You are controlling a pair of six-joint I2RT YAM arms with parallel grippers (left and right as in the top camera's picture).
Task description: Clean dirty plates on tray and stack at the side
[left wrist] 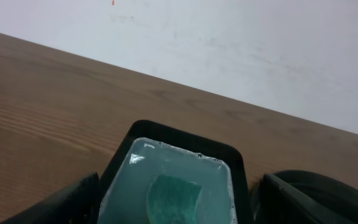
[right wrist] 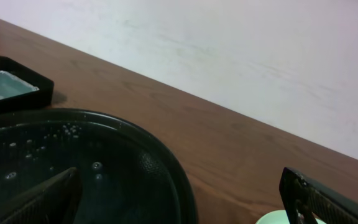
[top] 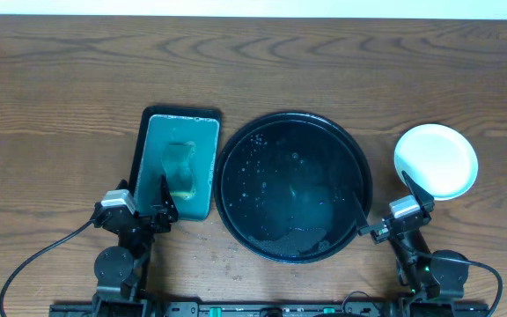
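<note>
Round black tray (top: 293, 189), glossy, beaded with water, sits mid-table. White glossy plates (top: 436, 161) sit on the wood-grain table (top: 60, 88) at its 3 o'clock; count unclear. The rectangular tray (top: 183, 113) at 9 o'clock holds teal liquid and a sponge (top: 180, 167). Left gripper (top: 148, 198) and right gripper (top: 383, 195) have fingers spread, holding nothing.

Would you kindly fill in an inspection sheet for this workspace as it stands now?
Surface: wooden table, no spills seen.
Job's things: round tray wet, no plates on it; plates white, on the table to its right, number unreadable.
Clutter: rectangular tray of teal liquid, sponge in it.
Grippers: left gripper open, empty, at the rectangular tray's near end; right gripper open, empty, between round tray and plates.
Cables: black cables at both arm bases.
Surroundings: white wall.
</note>
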